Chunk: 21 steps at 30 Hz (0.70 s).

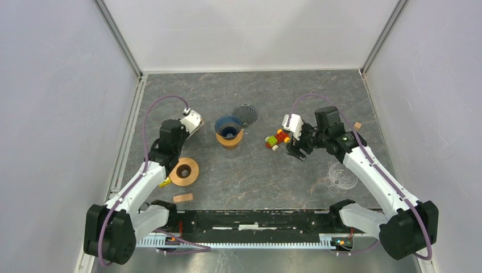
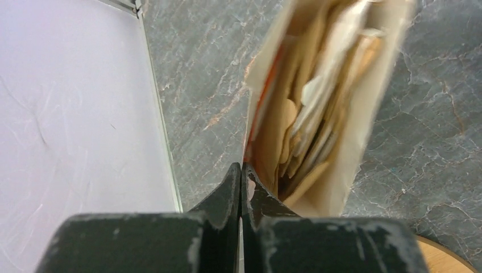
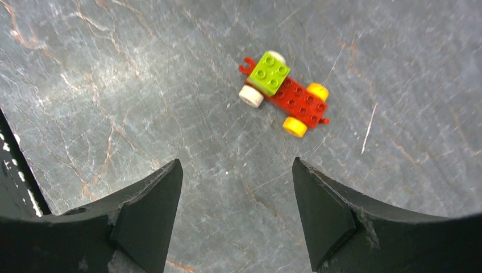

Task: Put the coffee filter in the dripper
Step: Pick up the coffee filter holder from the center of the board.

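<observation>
Grip comes first here: the left gripper (image 2: 241, 168) has its fingers pressed together, and the near edge of a cream paper sleeve (image 2: 379, 85) runs straight into the seam between them. It looks pinched, though how much paper is caught cannot be seen. The sleeve's mouth gapes toward the wrist camera, and the tan coffee filters (image 2: 307, 114) sit stacked inside it, none drawn out yet.

The blue ribbed cone dripper on its wooden collar (image 1: 229, 131) stands upright near the left gripper, to its right, with its cone empty. The right gripper (image 3: 236, 166) is spread wide over the grey marbled table (image 3: 113, 85), holding nothing; a red and lime brick toy car (image 3: 282, 94) lies ahead of it.

I judge the step to be freeing one filter. The sleeve should be kept steady with its mouth turned toward the right arm, and the open fingers should close on a single outer leaf — not the stack — then draw it out slowly.

No brand, label or lettering can be read on the sleeve or on anything else.
</observation>
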Each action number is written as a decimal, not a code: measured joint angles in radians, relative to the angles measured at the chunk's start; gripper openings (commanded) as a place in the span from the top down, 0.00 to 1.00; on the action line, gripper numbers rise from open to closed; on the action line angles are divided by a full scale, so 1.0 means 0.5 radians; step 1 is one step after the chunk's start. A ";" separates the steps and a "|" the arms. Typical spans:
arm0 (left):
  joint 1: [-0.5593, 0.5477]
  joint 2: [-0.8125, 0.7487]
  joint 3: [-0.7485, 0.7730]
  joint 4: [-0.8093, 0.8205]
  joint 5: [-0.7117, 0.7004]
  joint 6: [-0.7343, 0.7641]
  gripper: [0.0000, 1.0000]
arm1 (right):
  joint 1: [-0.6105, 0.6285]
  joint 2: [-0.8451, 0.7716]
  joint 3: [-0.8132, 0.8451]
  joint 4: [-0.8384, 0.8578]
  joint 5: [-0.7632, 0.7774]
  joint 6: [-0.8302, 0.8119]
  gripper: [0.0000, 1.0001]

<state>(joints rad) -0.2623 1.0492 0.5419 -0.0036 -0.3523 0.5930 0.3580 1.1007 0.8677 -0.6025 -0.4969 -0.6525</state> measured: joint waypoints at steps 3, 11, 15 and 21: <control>0.047 -0.061 0.079 -0.121 0.087 0.000 0.98 | 0.016 0.000 0.077 -0.003 -0.064 -0.031 0.23; 0.097 -0.114 0.179 -0.385 0.213 -0.001 0.98 | 0.166 0.036 0.251 0.024 -0.143 -0.069 0.23; 0.099 -0.161 0.236 -0.551 0.284 -0.002 0.98 | 0.267 0.075 0.264 0.037 -0.136 -0.074 0.24; 0.109 -0.243 0.384 -0.810 0.365 -0.004 0.98 | 0.497 0.092 0.350 0.056 -0.131 -0.088 0.23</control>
<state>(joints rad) -0.2077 0.9276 0.7338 -0.4088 -0.1699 0.5911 0.6067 1.1469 1.0428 -0.5743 -0.5625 -0.6964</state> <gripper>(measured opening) 0.034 0.767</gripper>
